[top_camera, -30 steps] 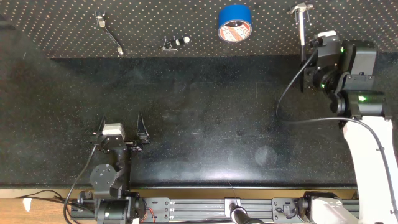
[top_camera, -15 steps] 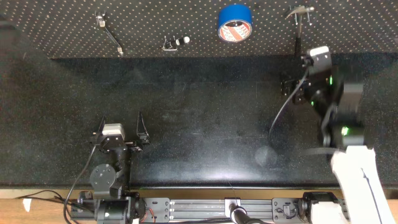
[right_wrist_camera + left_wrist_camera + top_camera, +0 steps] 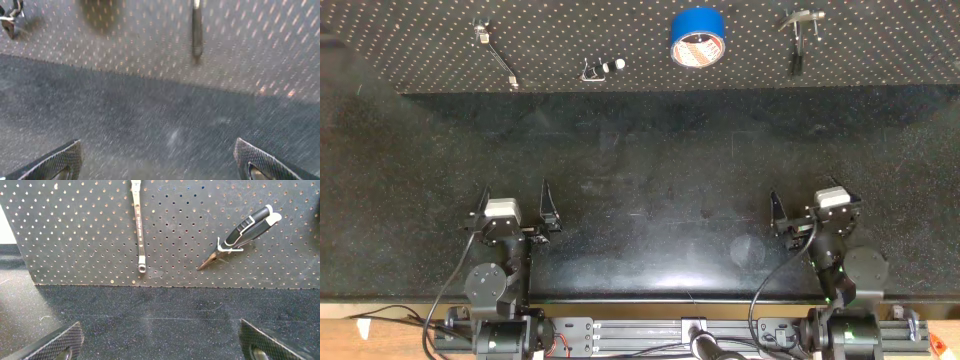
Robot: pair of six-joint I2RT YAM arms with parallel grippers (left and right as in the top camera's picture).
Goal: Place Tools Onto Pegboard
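Hanging on the pegboard [image 3: 420, 40] at the far edge of the table [image 3: 640, 170] were 4 tools, none touching another. Hammer [image 3: 798, 38] was at the right end, head up on the pegs, handle pointing down toward the table. Blue tape roll [image 3: 698, 36] hung to its left, well apart from it. Pliers [image 3: 602, 68] were left of center, tilted, nose lower than the black/white grips, held on a wire hook. Wrench [image 3: 497, 52] was furthest left, hung by its upper end, ring end down near the board's bottom edge. Table surface was black and speckled, running from the board to the arm bases.

L gripper [image 3: 515, 203] sat low near its base on the left side, facing the wrench and pliers, fingers spread wide apart, well away from the board. R gripper [image 3: 813, 207] sat near its base on the right side, facing the hammer handle, fingers also spread wide apart, well away from the board.
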